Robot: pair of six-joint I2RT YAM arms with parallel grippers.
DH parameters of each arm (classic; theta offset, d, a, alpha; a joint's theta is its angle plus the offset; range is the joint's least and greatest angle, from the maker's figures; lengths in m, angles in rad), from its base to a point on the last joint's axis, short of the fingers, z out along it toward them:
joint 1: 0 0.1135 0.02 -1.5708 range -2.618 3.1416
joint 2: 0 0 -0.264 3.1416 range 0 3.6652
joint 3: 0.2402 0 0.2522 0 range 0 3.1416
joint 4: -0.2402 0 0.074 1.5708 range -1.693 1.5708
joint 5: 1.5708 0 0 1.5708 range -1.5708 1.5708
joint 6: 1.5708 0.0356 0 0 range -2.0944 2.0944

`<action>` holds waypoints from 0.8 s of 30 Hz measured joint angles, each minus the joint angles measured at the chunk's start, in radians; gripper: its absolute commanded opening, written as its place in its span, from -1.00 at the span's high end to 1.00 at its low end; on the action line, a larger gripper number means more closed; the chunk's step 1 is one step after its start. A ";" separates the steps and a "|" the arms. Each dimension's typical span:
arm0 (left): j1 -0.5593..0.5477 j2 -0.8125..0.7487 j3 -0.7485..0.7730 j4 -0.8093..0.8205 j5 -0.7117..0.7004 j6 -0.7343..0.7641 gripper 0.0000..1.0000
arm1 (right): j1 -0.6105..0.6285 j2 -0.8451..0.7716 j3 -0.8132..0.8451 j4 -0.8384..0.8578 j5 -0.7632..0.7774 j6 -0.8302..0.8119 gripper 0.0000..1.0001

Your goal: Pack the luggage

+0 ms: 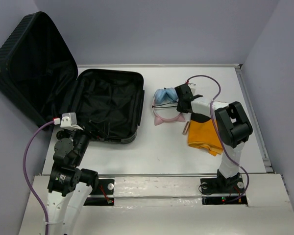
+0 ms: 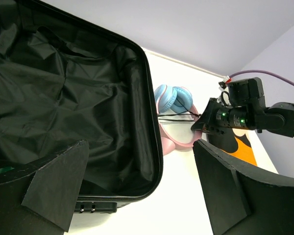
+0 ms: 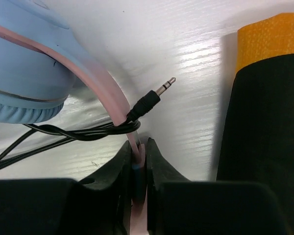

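Open black luggage [image 1: 110, 105] on white table [image 1: 157, 152], left hand [image 2: 139, 188] spread wide at its near rim, right hand [image 3: 138, 157] clamped on pink band of blue headphones [image 1: 165, 95].

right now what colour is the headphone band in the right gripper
The band is pink; right wrist view.

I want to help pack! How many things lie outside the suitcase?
3: headphones beside the suitcase, held by the right gripper; an orange cloth to their right; a small tube between them. Others may be hidden.

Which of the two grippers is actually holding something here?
The right gripper: shut on the pink headband of the headphones. The left gripper is open and empty beside the luggage.
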 measured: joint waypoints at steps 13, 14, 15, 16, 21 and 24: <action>0.000 0.000 0.000 0.000 0.002 0.000 -0.98 | 0.005 -0.243 -0.037 -0.002 -0.060 0.055 0.86; 0.000 0.000 0.000 0.000 0.003 0.000 -0.98 | 0.010 -0.260 -0.036 0.003 -0.067 0.059 0.86; 0.000 0.000 0.000 0.000 0.003 0.000 -0.98 | 0.028 -0.295 -0.027 0.011 -0.075 0.064 0.86; 0.000 0.000 0.000 0.000 0.003 0.000 -0.98 | 0.042 -0.307 -0.016 0.012 -0.077 0.068 0.86; 0.000 0.000 0.000 0.000 0.004 0.000 -0.98 | 0.166 -0.255 0.139 0.012 -0.105 0.072 0.86; 0.000 0.000 0.000 0.000 0.004 0.000 -0.98 | 0.236 -0.157 0.269 0.022 -0.119 0.074 0.81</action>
